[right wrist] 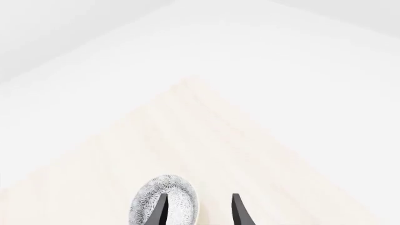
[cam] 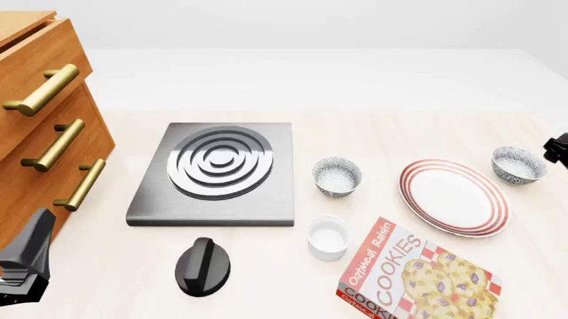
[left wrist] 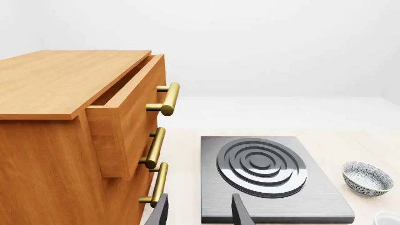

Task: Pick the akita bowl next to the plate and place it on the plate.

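Cookie box [cam: 417, 276] at front reads "Oatmeal Raisin COOKIES". Right gripper [right wrist: 198, 208]: fingers apart, holding nothing; in its wrist view one finger [right wrist: 159, 208] lies over the speckled bowl [cam: 518, 165], contact can't be told. That bowl sits on the tabletop [cam: 382, 133] just beside the plate [cam: 453, 197], on its far right side, not on it. A look-alike bowl [cam: 337, 176] sits left of the plate, w/ a white cup [cam: 328, 236] near it. Left gripper [left wrist: 198, 211]: fingers apart, empty, near the drawers [left wrist: 69, 140] and hob [left wrist: 265, 176].

Left hand [left wrist: 198, 212] low with fingers apart; right hand [right wrist: 198, 210] likewise parted, empty.
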Robot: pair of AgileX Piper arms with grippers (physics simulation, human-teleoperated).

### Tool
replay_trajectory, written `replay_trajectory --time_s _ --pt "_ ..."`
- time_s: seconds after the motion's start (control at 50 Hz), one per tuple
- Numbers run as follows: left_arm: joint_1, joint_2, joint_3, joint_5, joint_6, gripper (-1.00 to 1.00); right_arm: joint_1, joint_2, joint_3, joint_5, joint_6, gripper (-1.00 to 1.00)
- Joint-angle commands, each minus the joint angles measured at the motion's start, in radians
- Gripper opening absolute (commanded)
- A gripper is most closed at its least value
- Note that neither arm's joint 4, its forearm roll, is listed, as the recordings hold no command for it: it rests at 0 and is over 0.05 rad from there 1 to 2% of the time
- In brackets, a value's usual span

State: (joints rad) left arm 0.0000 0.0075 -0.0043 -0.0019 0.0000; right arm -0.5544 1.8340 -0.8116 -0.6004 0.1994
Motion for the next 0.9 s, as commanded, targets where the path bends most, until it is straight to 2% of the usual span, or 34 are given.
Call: replay_trajectory --time_s 0.02,0.9 --pt "0.0 0.0 0.0 0.0 0.0 1.0 0.004 0.044 -0.022 0.005 0.019 1.0" --pt "0.0 0.0 0.0 0.0 0.0 1.0 0.025 0.163 -0.066 0.015 0.079 1.0"
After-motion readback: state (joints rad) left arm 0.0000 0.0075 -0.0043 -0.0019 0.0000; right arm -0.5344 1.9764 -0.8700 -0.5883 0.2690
